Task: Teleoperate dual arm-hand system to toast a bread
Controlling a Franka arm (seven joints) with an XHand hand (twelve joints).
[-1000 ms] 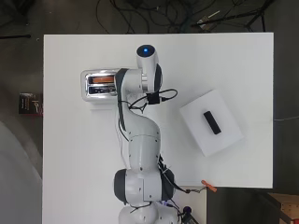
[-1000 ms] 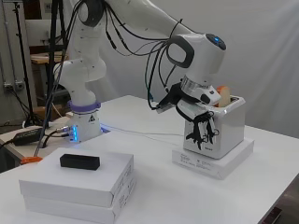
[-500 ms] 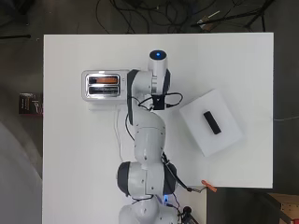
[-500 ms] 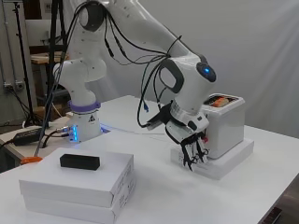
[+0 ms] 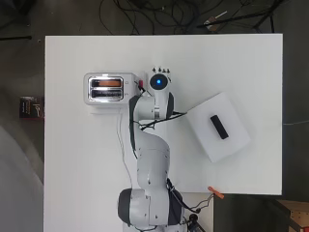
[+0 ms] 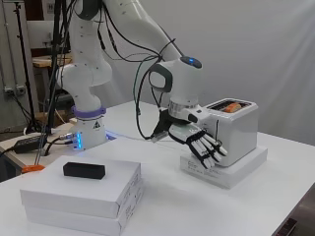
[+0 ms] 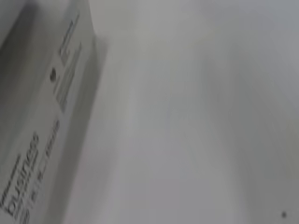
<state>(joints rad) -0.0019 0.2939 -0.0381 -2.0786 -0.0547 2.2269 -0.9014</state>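
A white toaster (image 5: 107, 88) (image 6: 235, 129) stands on a flat white box (image 6: 226, 169) at the table's left side. A slice of bread (image 5: 105, 83) (image 6: 230, 106) sits in one of its slots, its orange-brown top showing. The black and white hand (image 6: 202, 143) hangs in front of the toaster's end face, fingers straight and spread, pointing down and out, holding nothing. In the overhead view only the fingertips (image 5: 161, 70) peek out beyond the arm, to the right of the toaster. The wrist view shows the side of the white box (image 7: 42, 116) and bare table.
Two stacked white boxes (image 5: 219, 128) (image 6: 81, 194) lie at the right, with a small black block (image 5: 219, 127) (image 6: 83, 170) on top. An orange item (image 5: 215, 193) (image 6: 32, 168) lies at the table's near edge. Cables hang along the arm.
The hand has come down and away from the toaster's top, moving to the right in the overhead view, and its fingers have straightened. The bread stays in the slot.
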